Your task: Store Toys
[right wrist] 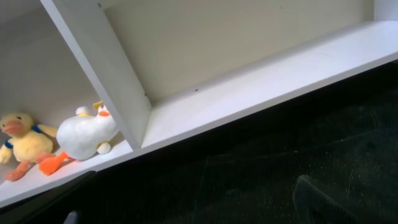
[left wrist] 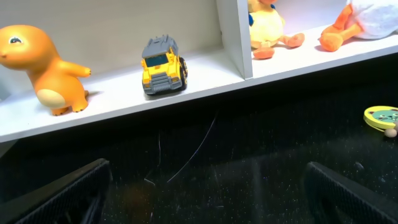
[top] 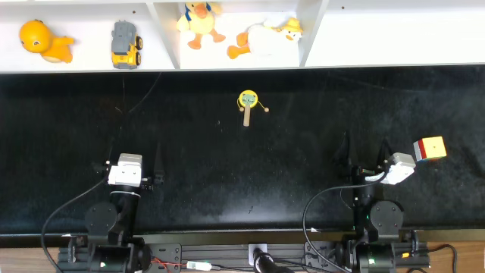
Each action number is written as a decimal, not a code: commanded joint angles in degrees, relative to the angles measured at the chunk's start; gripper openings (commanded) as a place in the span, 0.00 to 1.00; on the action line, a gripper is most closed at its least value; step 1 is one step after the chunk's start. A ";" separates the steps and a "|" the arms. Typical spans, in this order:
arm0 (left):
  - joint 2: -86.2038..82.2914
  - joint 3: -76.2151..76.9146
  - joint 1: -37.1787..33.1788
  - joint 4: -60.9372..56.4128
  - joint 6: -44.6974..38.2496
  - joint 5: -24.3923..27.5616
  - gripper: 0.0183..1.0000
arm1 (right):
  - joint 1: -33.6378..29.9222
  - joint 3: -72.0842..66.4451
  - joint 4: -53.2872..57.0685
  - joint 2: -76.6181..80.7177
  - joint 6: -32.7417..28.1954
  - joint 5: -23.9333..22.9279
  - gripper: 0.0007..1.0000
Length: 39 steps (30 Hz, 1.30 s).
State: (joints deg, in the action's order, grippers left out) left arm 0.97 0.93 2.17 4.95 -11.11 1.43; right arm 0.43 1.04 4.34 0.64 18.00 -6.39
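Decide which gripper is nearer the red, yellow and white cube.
Right. The right gripper sits just left of the red, yellow and white cube; the left gripper is far across the black table.

Shelf: white boxy shelf unit [top: 379, 53], plain.
Table: black speckled tabletop [top: 189, 167] before the shelf.
Left bay: orange plastic dinosaur figure [top: 44, 39], paler belly; yellow-and-grey toy truck [top: 126, 44], black wheels.
Middle bay: yellow plush duck [top: 200, 23], orange feet; white plush duck [top: 264, 39], orange feet, yellow cap.
Drum: yellow-rimmed rattle drum [top: 248, 99], green face, tan stick.
Cube: small toy cube [top: 430, 149], red and yellow faces.
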 commanded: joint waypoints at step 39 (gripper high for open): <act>-0.81 -0.48 0.20 -0.11 -0.85 -0.48 1.00 | 21.42 47.58 35.78 62.27 -19.96 4.46 0.99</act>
State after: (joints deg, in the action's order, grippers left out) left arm 0.91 0.84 2.17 4.93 -11.11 1.43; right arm 19.18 45.91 40.47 60.31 -0.30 -2.33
